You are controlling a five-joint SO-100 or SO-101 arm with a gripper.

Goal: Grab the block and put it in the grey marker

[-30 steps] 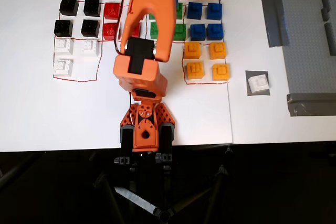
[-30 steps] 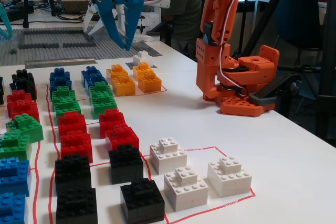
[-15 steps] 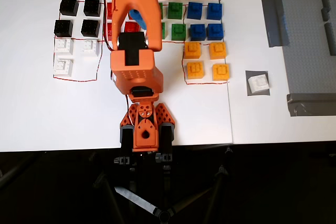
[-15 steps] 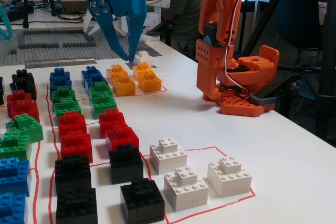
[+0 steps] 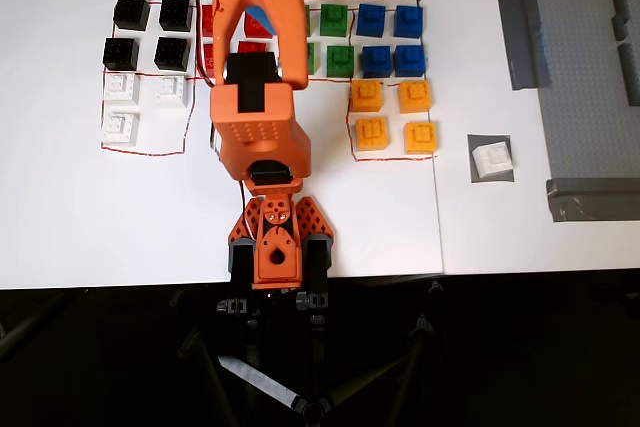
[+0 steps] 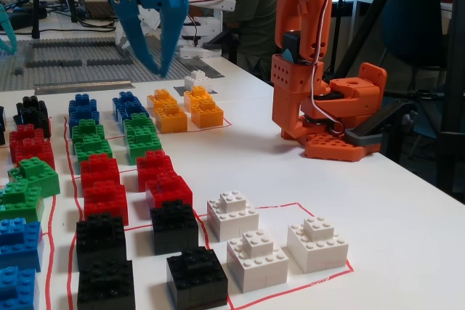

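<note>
Only the fixed view shows the end effector [image 6: 155, 63], closed and empty.

The orange arm [image 5: 255, 97] rises from its base [image 5: 277, 247] at lower centre of the overhead view and reaches toward the top edge, where its far end runs out of frame. In the fixed view the same base [image 6: 327, 117] sits at centre right, with the upright orange segment climbing out of the top of the frame. The blue gripper [image 6: 156, 63] hangs in the upper left of that view, pointing downward, its two tapered fingers [image 6: 171, 38] closed with nothing between them, well above the tabletop.
</note>
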